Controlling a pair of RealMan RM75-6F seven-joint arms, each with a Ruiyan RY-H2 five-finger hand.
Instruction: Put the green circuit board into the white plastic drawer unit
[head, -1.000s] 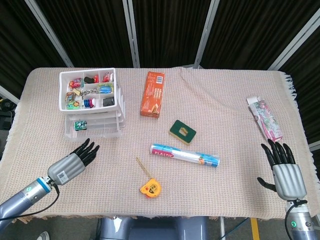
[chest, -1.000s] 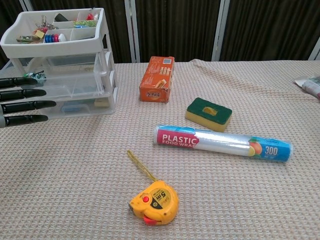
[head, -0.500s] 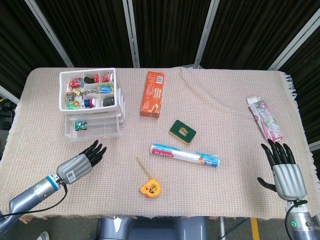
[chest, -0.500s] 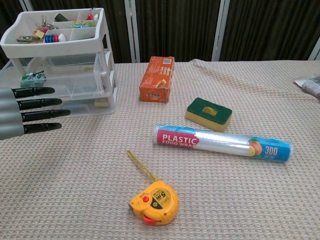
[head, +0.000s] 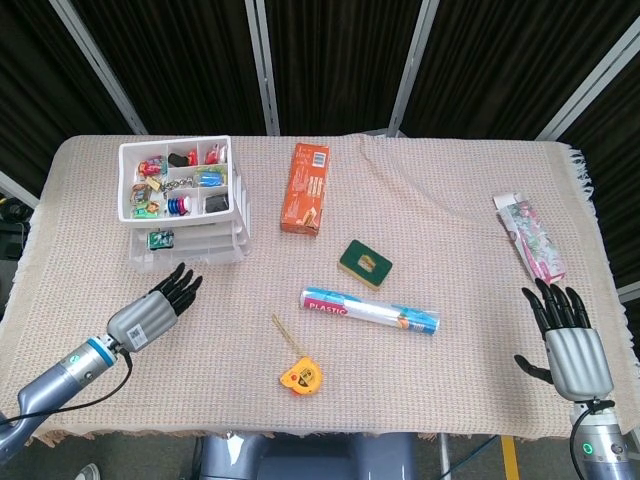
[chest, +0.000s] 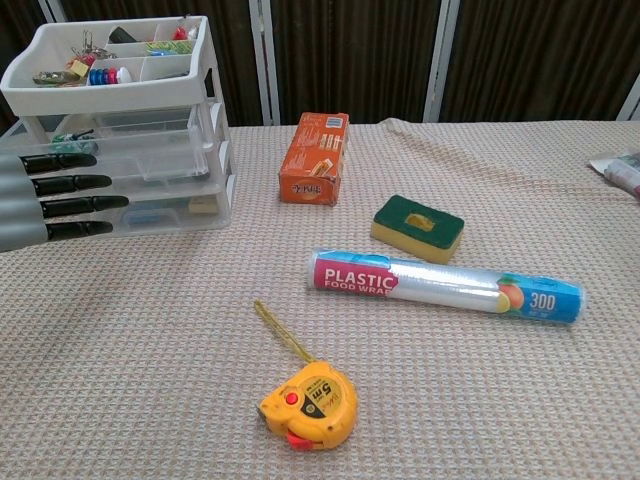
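Drawer unit (head: 185, 205) stands at far left of surface (head: 440, 210), with a compartment tray (head: 175, 178) on top holding small parts. Circuit board (head: 159, 239) lies in a drawer of the unit (which tier: cannot tell). Left hand (head: 155, 308) sits just in front of the unit, fingers towards it. Carton (head: 305, 188) lies right of the unit. Sponge (head: 364, 263) lies in front and right of the carton; wrap roll (head: 370, 311) lies in front of the sponge. Tape measure (head: 300, 376) lies nearest the front edge, left of the roll. Packet (head: 529, 236) lies at far right; right hand (head: 568, 340) hovers in front of it.
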